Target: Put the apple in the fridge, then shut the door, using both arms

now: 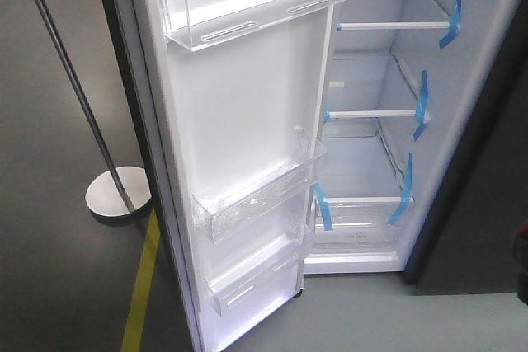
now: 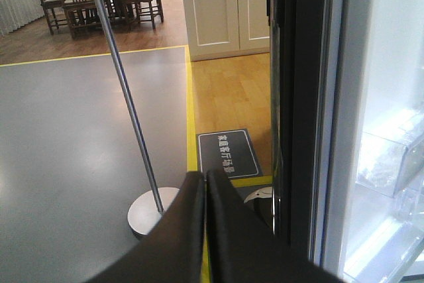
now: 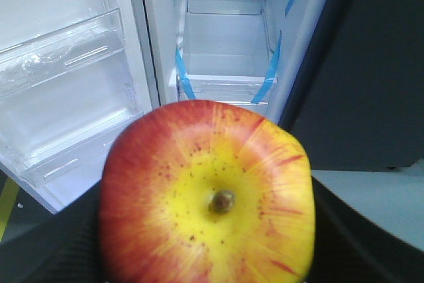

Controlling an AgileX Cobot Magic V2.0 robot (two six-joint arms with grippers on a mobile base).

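A tall dark-grey fridge (image 1: 371, 162) stands open, its white interior lined with glass shelves whose edges carry strips of blue tape (image 1: 421, 105). Its tall narrow door (image 1: 239, 105), white on the inside, is swung wide to the left and bears three clear plastic shelf bins (image 1: 260, 191), one high and two low. Grey floor (image 1: 58, 269) spreads to the left of the door, crossed by a yellow line (image 1: 142, 286). On that floor stands a slim metal pole on a round white base (image 1: 120, 193). Beyond it, the left wrist view takes in a dark rectangular floor sign with white characters (image 2: 227, 152).

A round red apple with a yellow patch round its stem (image 3: 209, 190) fills the foreground of the right wrist view, stem end to the camera. It is outside the fridge, in front of the open lower shelves. The right gripper (image 3: 212, 263) is clamped on the apple, with dark fingers (image 3: 59, 250) showing on either side of it. The left gripper (image 2: 204, 177) is held back from the door's dark outer edge, well above the floor. Its two black fingers are pressed together with nothing between them.
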